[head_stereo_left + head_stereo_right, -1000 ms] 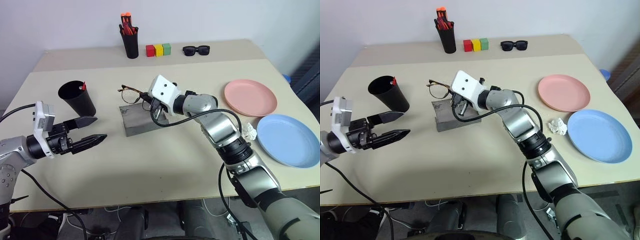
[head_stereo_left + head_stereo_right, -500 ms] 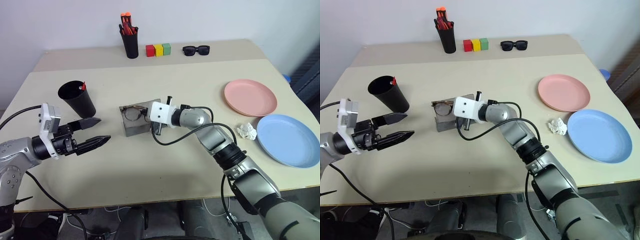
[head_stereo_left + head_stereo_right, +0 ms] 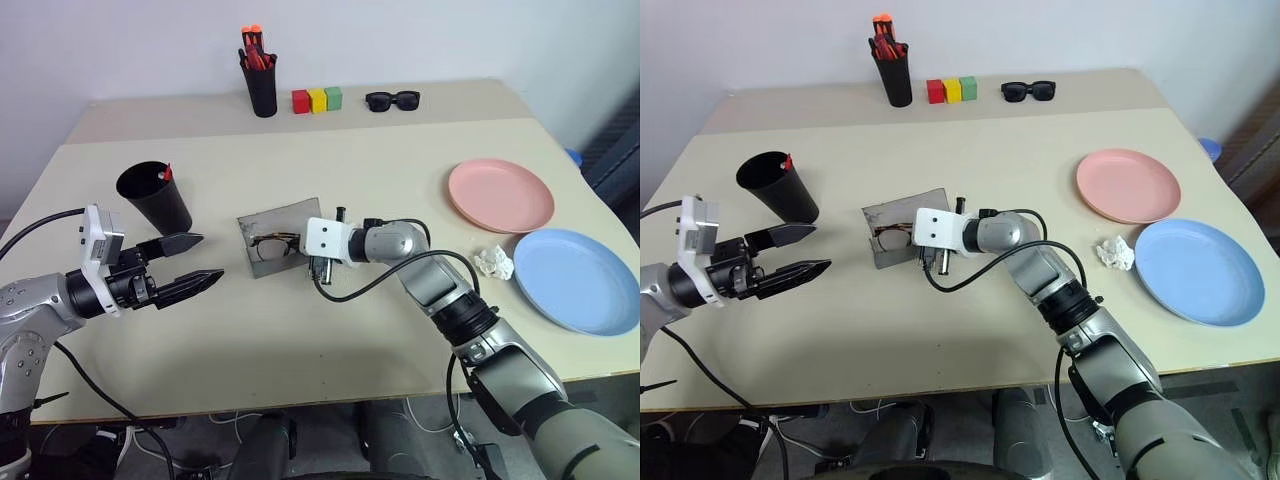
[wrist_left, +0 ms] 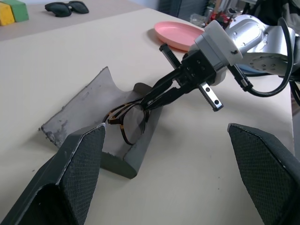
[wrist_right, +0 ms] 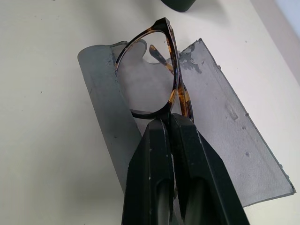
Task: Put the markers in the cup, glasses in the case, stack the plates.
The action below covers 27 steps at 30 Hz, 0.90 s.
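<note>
The grey case (image 3: 280,234) lies open mid-table, lid tipped back, and the glasses (image 4: 127,118) sit down in its tray, the right gripper (image 4: 152,97) with its fingers pressed together on the frame. Thin tortoiseshell rims, clear lenses. The black cup (image 3: 155,195) stands toward the table's left side with a red-tipped marker (image 3: 166,172) poking over its rim. Bare tabletop (image 3: 330,340) runs in front of the case. The left gripper (image 3: 186,264) hovers near the cup, jaws spread wide, holding nothing. At the right edge the pink plate (image 3: 500,194) and blue plate (image 3: 578,279) lie side by side, unstacked
</note>
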Each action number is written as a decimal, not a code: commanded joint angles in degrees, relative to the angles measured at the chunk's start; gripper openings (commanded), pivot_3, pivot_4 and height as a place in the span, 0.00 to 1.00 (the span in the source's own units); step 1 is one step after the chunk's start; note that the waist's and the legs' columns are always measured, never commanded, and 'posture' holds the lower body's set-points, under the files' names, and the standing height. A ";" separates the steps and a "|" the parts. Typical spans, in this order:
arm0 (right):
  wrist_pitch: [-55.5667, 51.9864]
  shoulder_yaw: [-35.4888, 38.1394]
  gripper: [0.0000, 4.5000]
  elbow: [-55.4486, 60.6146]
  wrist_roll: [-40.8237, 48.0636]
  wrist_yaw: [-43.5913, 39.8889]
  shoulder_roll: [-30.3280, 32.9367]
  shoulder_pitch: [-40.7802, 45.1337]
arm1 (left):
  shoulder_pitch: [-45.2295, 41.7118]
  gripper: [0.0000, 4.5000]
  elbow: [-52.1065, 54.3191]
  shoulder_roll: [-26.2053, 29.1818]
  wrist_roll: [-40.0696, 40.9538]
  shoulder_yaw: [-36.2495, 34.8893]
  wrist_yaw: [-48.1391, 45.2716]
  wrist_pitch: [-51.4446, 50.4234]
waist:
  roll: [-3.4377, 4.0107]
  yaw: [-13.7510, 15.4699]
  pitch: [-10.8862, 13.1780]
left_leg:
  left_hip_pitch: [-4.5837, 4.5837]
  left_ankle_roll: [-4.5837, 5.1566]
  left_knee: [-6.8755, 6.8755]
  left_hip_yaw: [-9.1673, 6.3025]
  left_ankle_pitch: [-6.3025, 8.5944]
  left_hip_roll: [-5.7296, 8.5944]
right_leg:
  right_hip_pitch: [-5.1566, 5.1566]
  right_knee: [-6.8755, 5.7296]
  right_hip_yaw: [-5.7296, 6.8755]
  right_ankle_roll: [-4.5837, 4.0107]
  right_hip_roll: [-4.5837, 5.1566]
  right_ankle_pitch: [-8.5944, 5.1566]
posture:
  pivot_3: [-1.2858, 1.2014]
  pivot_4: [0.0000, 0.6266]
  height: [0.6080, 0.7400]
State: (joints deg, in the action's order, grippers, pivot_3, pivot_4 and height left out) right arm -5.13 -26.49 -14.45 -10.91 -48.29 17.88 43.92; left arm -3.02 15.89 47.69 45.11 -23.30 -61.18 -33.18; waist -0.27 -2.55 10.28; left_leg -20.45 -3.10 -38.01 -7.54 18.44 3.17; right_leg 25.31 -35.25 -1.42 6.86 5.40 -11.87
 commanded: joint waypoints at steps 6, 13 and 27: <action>-0.19 0.94 0.01 2.43 0.39 -0.54 -0.28 -0.13 | -0.57 0.96 0.95 0.08 0.17 -0.43 -0.01 0.99 | 0.00 0.00 0.00 | 0.00 0.00 0.00 0.00 0.00 0.00 | 0.00 0.00 0.00 0.00 0.00 0.00 | 0.52 0.24 1.00; -0.19 0.98 0.01 2.43 0.36 -0.58 -0.30 -0.14 | -0.57 0.96 0.95 0.08 0.17 -0.43 0.00 1.00 | 0.00 0.00 0.00 | 0.00 0.00 0.00 0.00 0.00 0.00 | 0.00 0.00 0.00 0.00 0.00 0.00 | 0.52 0.24 1.00; -0.19 0.99 0.01 2.43 0.35 -0.59 -0.30 -0.14 | -0.57 0.96 0.95 0.08 0.17 -0.43 0.00 1.00 | 0.00 0.00 0.00 | 0.00 0.00 0.00 0.00 0.00 0.00 | 0.00 0.00 0.00 0.00 0.00 0.00 | 0.52 0.24 1.00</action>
State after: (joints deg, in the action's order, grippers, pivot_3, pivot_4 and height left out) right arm -5.34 -26.44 -14.25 -10.95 -48.70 17.83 43.87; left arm -3.02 15.90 47.69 45.09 -23.30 -61.16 -33.17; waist -0.27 -2.55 10.28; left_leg -20.45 -3.10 -38.01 -7.54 18.44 3.17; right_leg 25.31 -35.25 -1.42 6.86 5.40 -11.87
